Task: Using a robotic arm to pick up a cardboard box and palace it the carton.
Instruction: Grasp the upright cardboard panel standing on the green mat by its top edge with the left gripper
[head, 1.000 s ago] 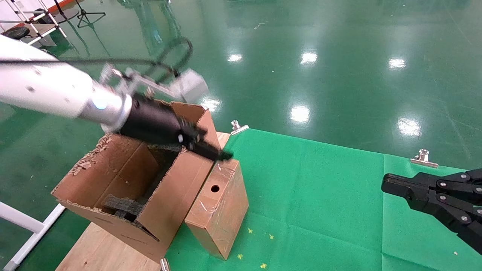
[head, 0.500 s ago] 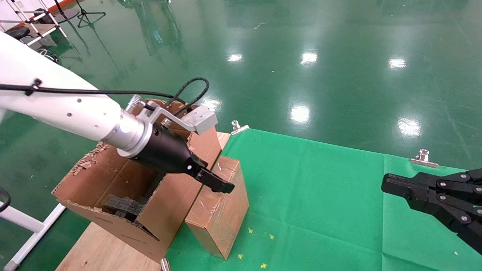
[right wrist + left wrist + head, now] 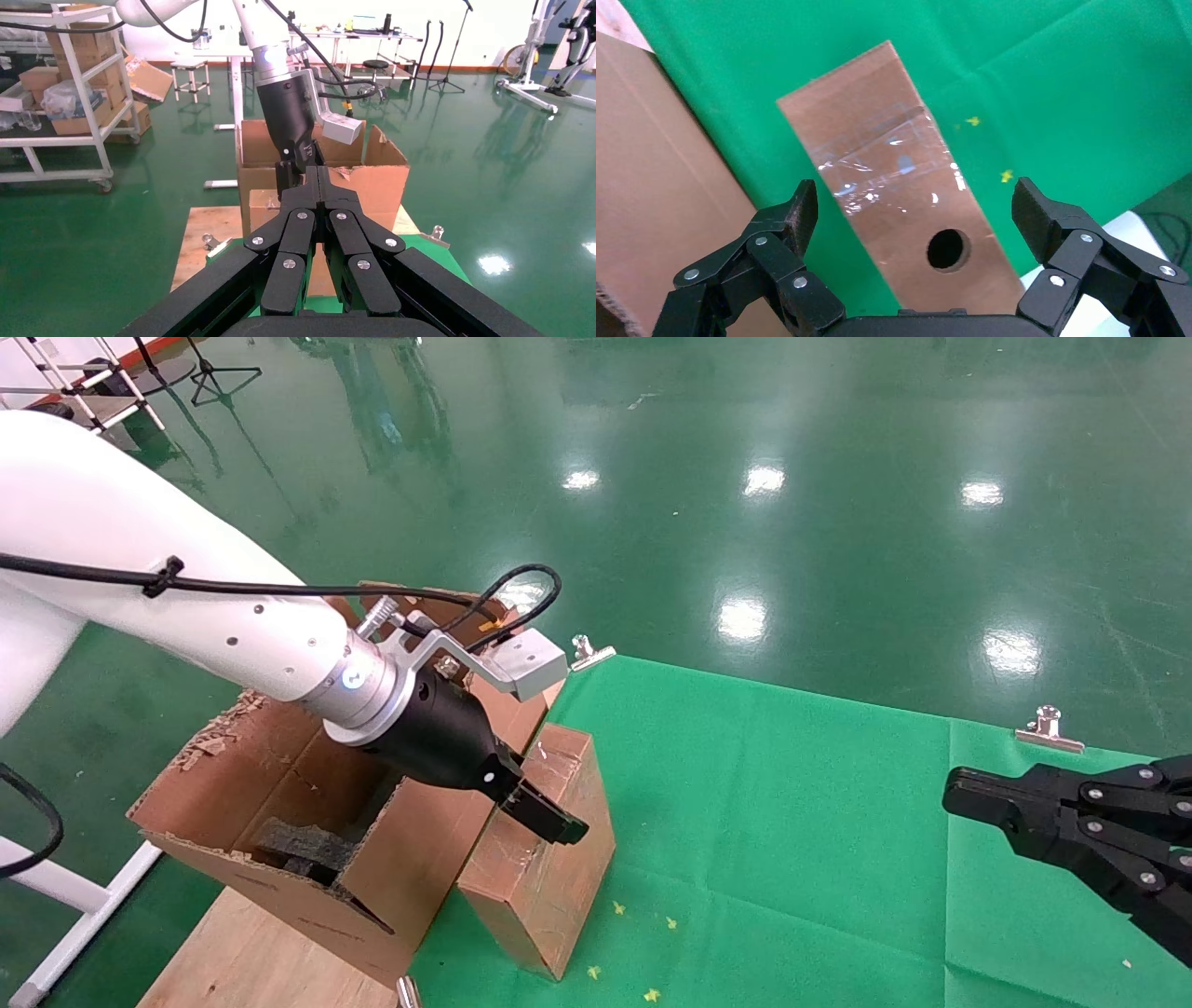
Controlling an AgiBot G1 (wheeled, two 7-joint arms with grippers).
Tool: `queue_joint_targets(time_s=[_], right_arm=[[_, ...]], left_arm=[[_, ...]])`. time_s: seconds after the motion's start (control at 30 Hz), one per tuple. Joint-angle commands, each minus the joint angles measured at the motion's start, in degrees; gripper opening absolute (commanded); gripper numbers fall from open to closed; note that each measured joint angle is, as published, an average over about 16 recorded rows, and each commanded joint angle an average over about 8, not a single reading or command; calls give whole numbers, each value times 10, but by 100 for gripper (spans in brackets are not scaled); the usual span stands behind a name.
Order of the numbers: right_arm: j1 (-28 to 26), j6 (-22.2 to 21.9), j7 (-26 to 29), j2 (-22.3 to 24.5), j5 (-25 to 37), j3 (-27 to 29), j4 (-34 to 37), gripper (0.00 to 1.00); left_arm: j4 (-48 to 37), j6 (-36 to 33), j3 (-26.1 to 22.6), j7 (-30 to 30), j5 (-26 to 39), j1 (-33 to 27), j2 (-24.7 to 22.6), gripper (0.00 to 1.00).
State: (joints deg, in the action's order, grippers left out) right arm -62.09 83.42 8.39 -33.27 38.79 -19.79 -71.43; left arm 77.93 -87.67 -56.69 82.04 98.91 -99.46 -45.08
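Brown cardboard box [image 3: 545, 859] stands on a green cloth [image 3: 792, 822], just off the right wall of the larger carton [image 3: 307, 803] at the table's left. The white left arm [image 3: 186, 617] hangs its gripper [image 3: 912, 210] just above the box, fingers [image 3: 1035, 214] spread wide on both sides. The right gripper [image 3: 320, 184] waits pressed together at the near right.

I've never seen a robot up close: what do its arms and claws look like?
The left arm is smooth white with a silver wrist, blue light, black cable and silver camera box. Its left gripper is black, with riveted link jaws. The right gripper is all black.
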Motion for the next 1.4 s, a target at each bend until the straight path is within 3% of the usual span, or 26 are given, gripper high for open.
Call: queue_joint_targets(time_s=[0.03,0.07,0.17,0.23,0.3,0.33,0.43,0.5,1.17,1.4], right_arm=[[0,0,0,0,0,0,0,0],[0,0,0,0,0,0,0,5],[0,0,0,0,0,0,0,41],[0,0,0,0,0,0,0,66],[0,0,0,0,0,0,0,91],[0,0,0,0,0,0,0,99],[0,0,0,0,0,0,0,100],[0,0,0,0,0,0,0,100],[0,0,0,0,0,0,0,100],[0,0,0,0,0,0,0,100]], left_arm=[[0,1,-7,-5,3,-4,-2,100],[0,2,-10,-8,5,-5,-3,100],[1,3,-17,-15,10,-8,-4,100],[1,4,-20,-18,12,-10,-5,83],[1,4,-22,-20,13,-11,-5,58],[1,4,-23,-20,13,-11,-5,46],[1,4,-22,-19,13,-11,-5,8],[1,4,-21,-18,13,-11,-5,0],[-3,4,-16,-16,9,-9,-5,0],[-15,18,-9,-45,1,-14,0,0]])
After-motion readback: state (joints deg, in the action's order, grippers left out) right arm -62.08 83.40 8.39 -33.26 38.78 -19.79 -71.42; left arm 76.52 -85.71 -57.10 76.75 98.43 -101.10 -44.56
